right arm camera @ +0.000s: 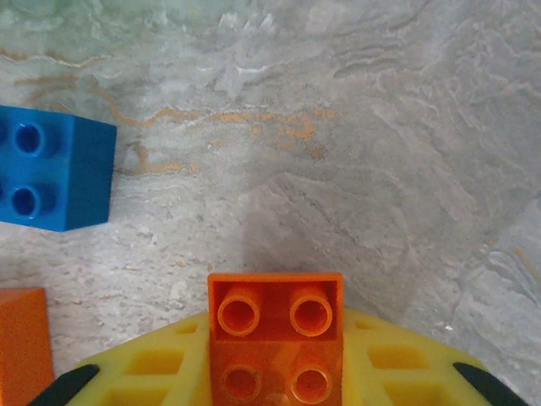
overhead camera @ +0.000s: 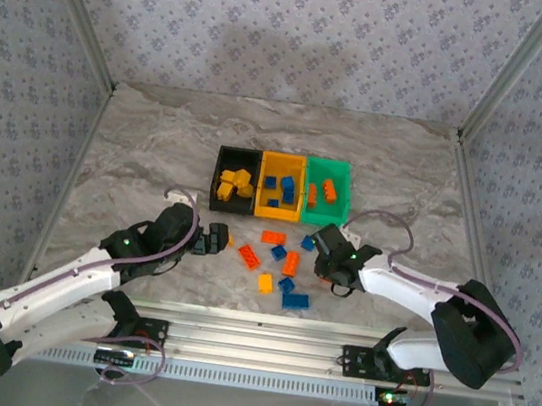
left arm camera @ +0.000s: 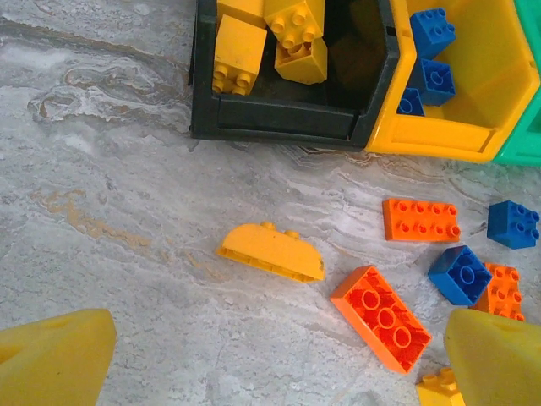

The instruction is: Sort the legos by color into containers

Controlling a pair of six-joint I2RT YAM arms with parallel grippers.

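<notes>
Three containers stand in a row: a black bin with yellow legos, a yellow-orange bin with blue ones, a green bin with orange ones. Loose bricks lie in front of them. My right gripper is shut on a small orange brick, held just above the table; in the top view this gripper is near the green bin. My left gripper is open, its fingers wide apart. A yellow curved brick and an upturned orange brick lie ahead of it.
Loose orange, blue and yellow bricks are scattered between the arms. A blue brick lies left of the right gripper. Patterned walls close in the table on three sides.
</notes>
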